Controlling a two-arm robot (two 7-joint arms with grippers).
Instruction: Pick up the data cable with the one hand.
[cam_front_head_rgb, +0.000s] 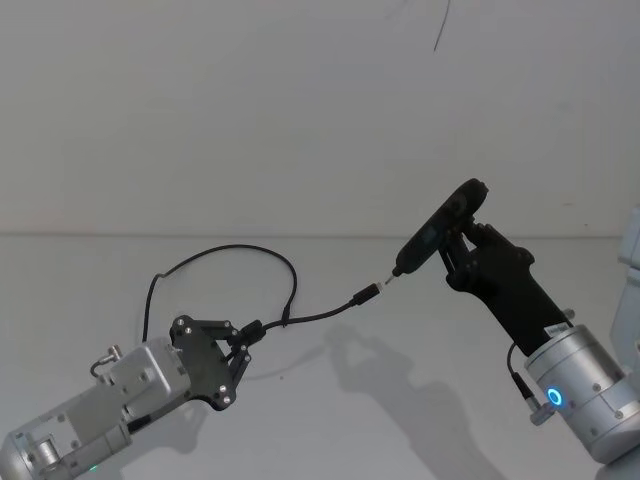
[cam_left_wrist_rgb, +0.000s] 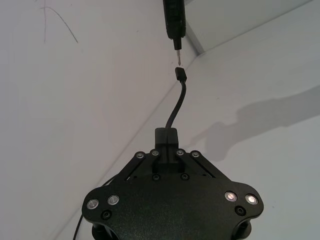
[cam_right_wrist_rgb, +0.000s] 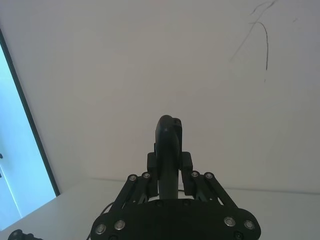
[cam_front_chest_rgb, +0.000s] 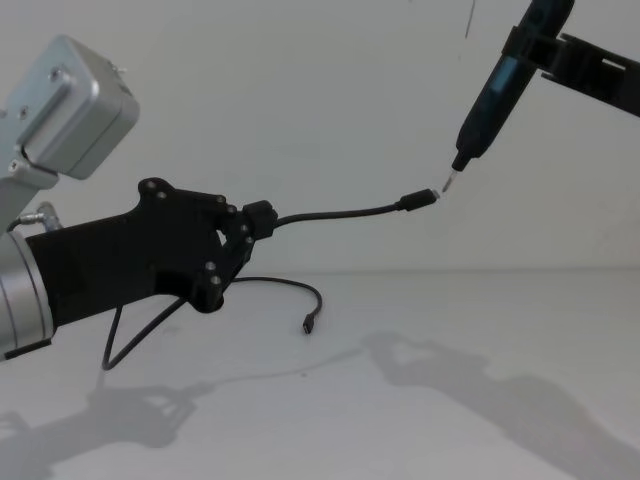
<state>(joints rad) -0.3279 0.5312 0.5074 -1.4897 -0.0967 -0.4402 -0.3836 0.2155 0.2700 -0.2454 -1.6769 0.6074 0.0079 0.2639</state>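
1. We judge the pick-up itself as done: the left gripper (cam_front_chest_rgb: 250, 222) has its jaws closed on the data cable (cam_front_chest_rgb: 340, 213), a little way back from one plug, and that stretch hangs in the air above the surface (cam_front_chest_rgb: 480, 400).
2. The held plug (cam_front_chest_rgb: 418, 199) juts forward from the jaws on a short, nearly level run of cord. In the chest view the rest of the cable trails down behind the gripper, and its other plug (cam_front_chest_rgb: 309, 325) sits low, near or on the surface; we cannot tell whether it touches.
3. What is left, as we read it, is at most to lift the trailing loop clear.
4. The left arm reaches in low from the left, its wrist roughly level and its jaws pointing toward the right arm.
5. The right gripper (cam_front_head_rgb: 462, 238) is raised on the right, arm angled up and inward, its jaws clamped round a pen-like tool (cam_front_head_rgb: 438, 228).
6. The tool's metal tip (cam_front_chest_rgb: 447, 183) points down at the held plug; in the left wrist view the two are just apart, almost in line.
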